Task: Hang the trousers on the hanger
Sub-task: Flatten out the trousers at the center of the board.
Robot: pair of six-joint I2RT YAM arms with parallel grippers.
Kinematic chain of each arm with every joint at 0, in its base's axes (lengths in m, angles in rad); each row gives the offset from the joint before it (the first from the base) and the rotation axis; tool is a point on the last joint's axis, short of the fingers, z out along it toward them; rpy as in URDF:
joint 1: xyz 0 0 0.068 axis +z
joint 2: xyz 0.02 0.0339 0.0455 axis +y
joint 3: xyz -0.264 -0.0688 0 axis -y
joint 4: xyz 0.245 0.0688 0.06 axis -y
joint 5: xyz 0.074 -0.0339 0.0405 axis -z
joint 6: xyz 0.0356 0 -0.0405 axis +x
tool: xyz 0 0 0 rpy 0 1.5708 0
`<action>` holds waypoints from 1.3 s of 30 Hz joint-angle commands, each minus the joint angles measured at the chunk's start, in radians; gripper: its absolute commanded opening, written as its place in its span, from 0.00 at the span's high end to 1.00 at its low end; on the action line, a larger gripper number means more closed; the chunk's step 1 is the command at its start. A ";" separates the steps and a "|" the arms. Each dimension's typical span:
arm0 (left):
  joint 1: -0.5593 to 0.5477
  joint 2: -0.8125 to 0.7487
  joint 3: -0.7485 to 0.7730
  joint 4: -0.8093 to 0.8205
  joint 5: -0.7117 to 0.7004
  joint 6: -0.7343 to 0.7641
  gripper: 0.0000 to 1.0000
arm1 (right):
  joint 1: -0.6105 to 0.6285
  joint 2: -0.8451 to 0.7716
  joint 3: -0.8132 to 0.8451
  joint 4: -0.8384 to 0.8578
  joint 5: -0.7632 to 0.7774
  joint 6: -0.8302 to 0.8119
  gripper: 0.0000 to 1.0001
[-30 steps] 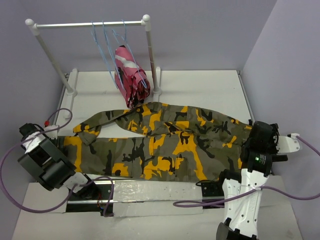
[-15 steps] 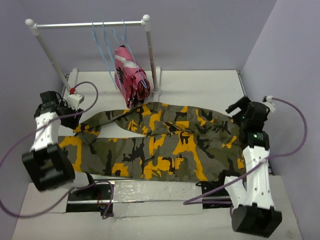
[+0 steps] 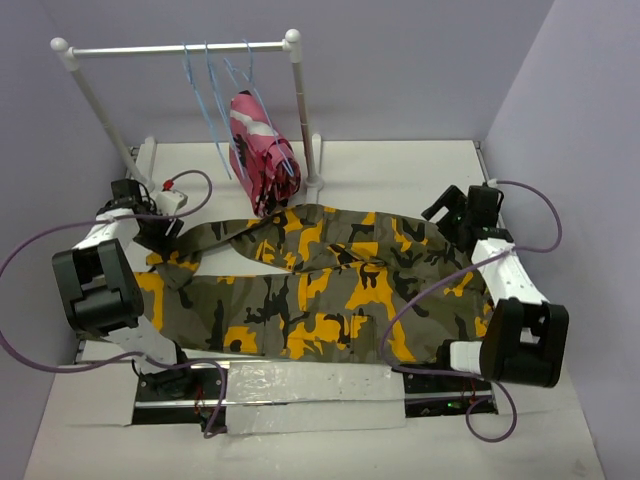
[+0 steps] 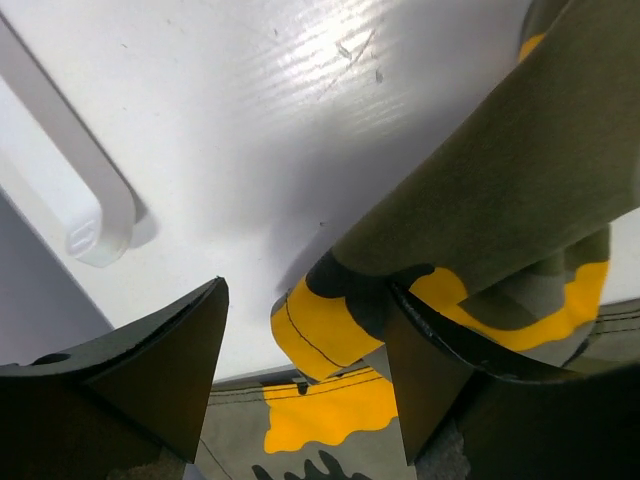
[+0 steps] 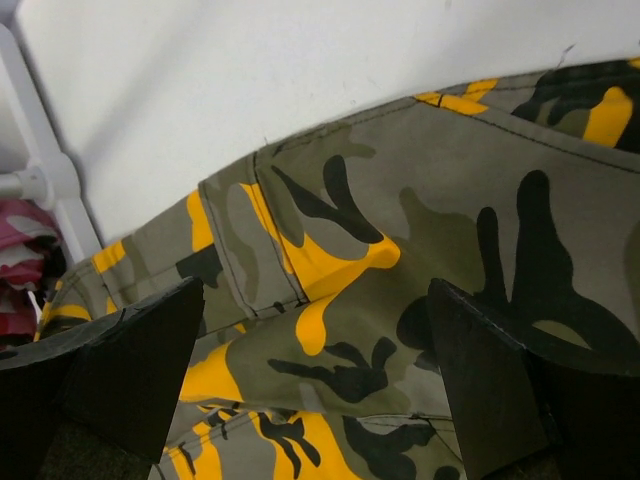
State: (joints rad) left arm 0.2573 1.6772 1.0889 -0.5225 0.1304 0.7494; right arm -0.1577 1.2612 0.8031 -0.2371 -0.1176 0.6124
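The olive, black and orange-yellow camouflage trousers (image 3: 320,290) lie spread flat across the table. My left gripper (image 3: 160,232) is at their far left end. In the left wrist view the left gripper (image 4: 300,375) stands open, with the yellow-and-black hem (image 4: 320,330) of the upper leg between its fingers (image 4: 150,370), not clamped. My right gripper (image 3: 447,212) hovers over the trousers' far right edge. In its wrist view the right gripper (image 5: 310,385) is wide open above folded cloth (image 5: 350,350). Several light-blue wire hangers, the nearest free hanger (image 3: 205,85) among them, hang from the rail.
The white rail stand (image 3: 180,47) is at the back, with a foot (image 4: 80,200) close to my left gripper. A pink, white and black camouflage garment (image 3: 255,150) hangs on one hanger, touching the trousers' top edge. Purple walls close in on both sides.
Both arms have moved back and inward at the trousers' ends. The left gripper has come in around the leg hem and the right has moved left over the far right edge.
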 commanded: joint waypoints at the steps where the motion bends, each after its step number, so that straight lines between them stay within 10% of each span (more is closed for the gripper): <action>1: 0.000 0.019 -0.013 0.005 0.002 0.060 0.28 | 0.001 0.037 0.003 0.091 -0.035 0.021 0.01; 15: 0.017 0.103 -0.119 0.199 -0.052 0.036 0.39 | -0.113 0.130 0.083 -0.014 0.052 0.077 0.01; 21: 0.011 0.098 -0.097 0.160 0.006 -0.031 0.99 | -0.148 0.285 0.269 -0.135 0.234 0.114 0.08; 33: 0.013 0.080 -0.034 0.136 -0.073 -0.092 1.00 | -0.166 0.465 0.485 -0.452 0.572 0.126 0.06; 39: 0.013 0.119 0.008 0.113 -0.114 -0.109 1.00 | -0.235 0.577 0.519 -0.426 0.474 0.124 0.06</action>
State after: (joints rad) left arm 0.2646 1.7766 1.0597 -0.3785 0.0577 0.6621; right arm -0.3638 1.7512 1.2834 -0.6322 0.3419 0.7213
